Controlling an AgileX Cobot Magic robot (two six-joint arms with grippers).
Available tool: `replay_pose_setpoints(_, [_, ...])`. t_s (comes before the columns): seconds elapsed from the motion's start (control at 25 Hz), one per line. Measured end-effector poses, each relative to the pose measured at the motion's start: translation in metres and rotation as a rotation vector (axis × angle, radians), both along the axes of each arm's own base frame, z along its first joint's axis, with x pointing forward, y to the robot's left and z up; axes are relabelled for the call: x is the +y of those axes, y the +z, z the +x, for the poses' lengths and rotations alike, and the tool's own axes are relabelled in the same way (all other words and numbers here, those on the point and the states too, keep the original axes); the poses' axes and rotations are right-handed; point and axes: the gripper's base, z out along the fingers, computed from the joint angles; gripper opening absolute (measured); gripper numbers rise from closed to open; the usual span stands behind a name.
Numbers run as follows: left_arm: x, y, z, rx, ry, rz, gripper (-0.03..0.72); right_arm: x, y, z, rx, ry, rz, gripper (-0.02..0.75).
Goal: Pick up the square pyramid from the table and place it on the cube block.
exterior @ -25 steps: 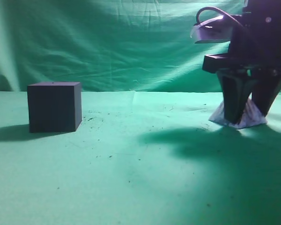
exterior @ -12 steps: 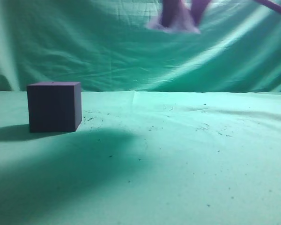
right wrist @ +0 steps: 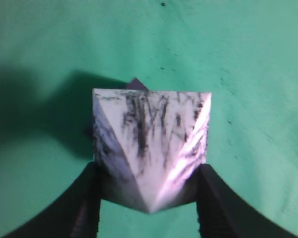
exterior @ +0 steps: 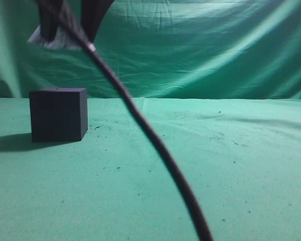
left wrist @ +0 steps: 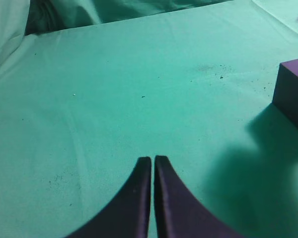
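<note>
The dark cube block [exterior: 58, 114] stands on the green table [exterior: 190, 165] at the left. My right gripper [exterior: 70, 30] has reached across and hangs high above the cube, shut on the square pyramid [exterior: 55, 39]. In the right wrist view the white, dark-streaked pyramid [right wrist: 149, 144] fills the space between the jaws [right wrist: 148, 198], and only a dark corner of the cube [right wrist: 135, 83] peeks out behind it. My left gripper [left wrist: 152, 159] is shut and empty over bare cloth, with the cube [left wrist: 294, 91] at the right edge of its view.
A black cable [exterior: 150, 135] from the right arm sweeps diagonally across the exterior view. A green cloth backdrop [exterior: 200, 50] hangs behind the table. Small dark specks dot the cloth.
My right gripper lifted the pyramid off the table at the right, carried it high and leftward, and now holds it above the cube. The cable has swung into view.
</note>
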Motion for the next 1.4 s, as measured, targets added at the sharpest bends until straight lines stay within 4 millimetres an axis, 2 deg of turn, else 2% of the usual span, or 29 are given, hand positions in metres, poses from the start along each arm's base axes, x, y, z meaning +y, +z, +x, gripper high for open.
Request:
replay_pose_setpoints(0.12, [0.0,0.0,0.0,0.0,0.0,0.0,0.0,0.014,-0.019,0.007,0.019,0.007,-0.022,0.359])
replay_pose_setpoints(0.32, [0.0,0.0,0.0,0.0,0.0,0.0,0.0,0.022,-0.046,0.013,0.056,0.006,-0.069,0.359])
replay_pose_setpoints(0.52, [0.0,0.0,0.0,0.0,0.0,0.0,0.0,0.023,-0.045,0.013,0.055,0.005,-0.064,0.359])
replay_pose_setpoints(0.56, [0.0,0.0,0.0,0.0,0.0,0.0,0.0,0.022,-0.04,0.013,0.051,0.005,-0.058,0.29])
replay_pose_setpoints(0.64, [0.0,0.0,0.0,0.0,0.0,0.0,0.0,0.022,-0.036,0.012,0.049,0.004,-0.056,0.295])
replay_pose_setpoints(0.76, [0.0,0.0,0.0,0.0,0.0,0.0,0.0,0.024,-0.04,0.014,0.061,0.003,-0.072,0.447])
replay_pose_setpoints(0.8, [0.0,0.0,0.0,0.0,0.0,0.0,0.0,0.025,-0.035,0.015,0.052,0.003,-0.061,0.501])
replay_pose_setpoints(0.88, [0.0,0.0,0.0,0.0,0.0,0.0,0.0,0.028,-0.021,0.017,0.027,-0.006,-0.019,0.557])
replay_pose_setpoints(0.92, [0.0,0.0,0.0,0.0,0.0,0.0,0.0,0.028,-0.008,0.017,0.006,-0.015,0.014,0.544])
replay_pose_setpoints(0.96, [0.0,0.0,0.0,0.0,0.0,0.0,0.0,0.028,-0.008,0.017,0.006,-0.015,0.014,0.544])
replay_pose_setpoints(1.0, [0.0,0.0,0.0,0.0,0.0,0.0,0.0,0.027,0.006,0.016,-0.015,-0.019,0.047,0.544])
replay_pose_setpoints(1.04, [0.0,0.0,0.0,0.0,0.0,-0.002,0.0,0.023,0.035,0.012,-0.056,-0.023,0.109,0.47])
replay_pose_setpoints(1.2, [0.0,0.0,0.0,0.0,0.0,-0.004,0.0,0.0,0.098,-0.006,-0.133,-0.023,0.215,0.147])
replay_pose_setpoints(1.24, [0.0,0.0,0.0,0.0,0.0,-0.004,0.0,-0.008,0.114,-0.011,-0.152,-0.024,0.242,0.086])
replay_pose_setpoints(1.36, [0.0,0.0,0.0,0.0,0.0,-0.004,0.0,-0.03,0.155,-0.029,-0.208,-0.025,0.318,0.0])
replay_pose_setpoints(1.4, [0.0,0.0,0.0,0.0,0.0,-0.004,0.0,-0.037,0.166,-0.034,-0.223,-0.025,0.338,0.0])
